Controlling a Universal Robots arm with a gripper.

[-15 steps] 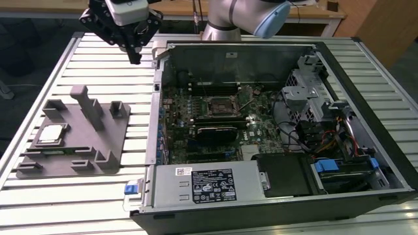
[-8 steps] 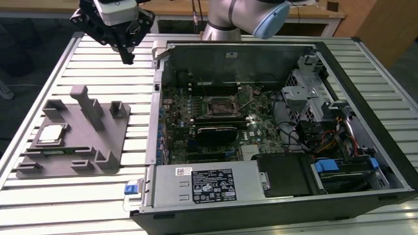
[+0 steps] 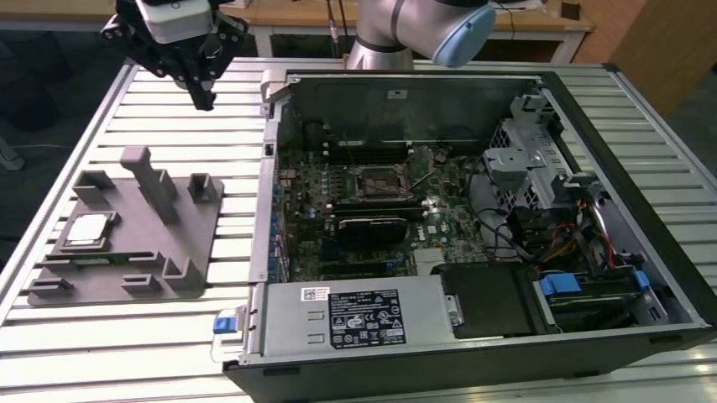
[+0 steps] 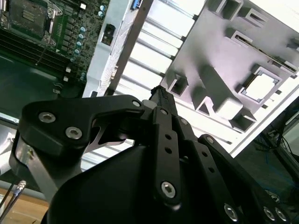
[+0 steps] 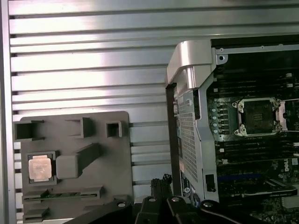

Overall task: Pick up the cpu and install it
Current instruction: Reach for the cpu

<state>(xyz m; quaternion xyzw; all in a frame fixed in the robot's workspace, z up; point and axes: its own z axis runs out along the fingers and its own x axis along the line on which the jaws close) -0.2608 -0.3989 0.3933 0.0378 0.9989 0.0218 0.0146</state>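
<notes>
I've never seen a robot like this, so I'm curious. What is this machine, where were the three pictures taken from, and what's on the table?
It is a robot arm with a black gripper at its end, like a hand with two fingers. One picture comes from a camera off the arm; the two wrist views come from cameras riding on the arm. On the metal table lie an open computer and a grey holder. A small shiny chip sits in a pocket of the holder. The gripper hangs above the table, apart from the chip, shut and holding nothing. The square socket inside the computer is empty, so the chip is not in yet.
</notes>
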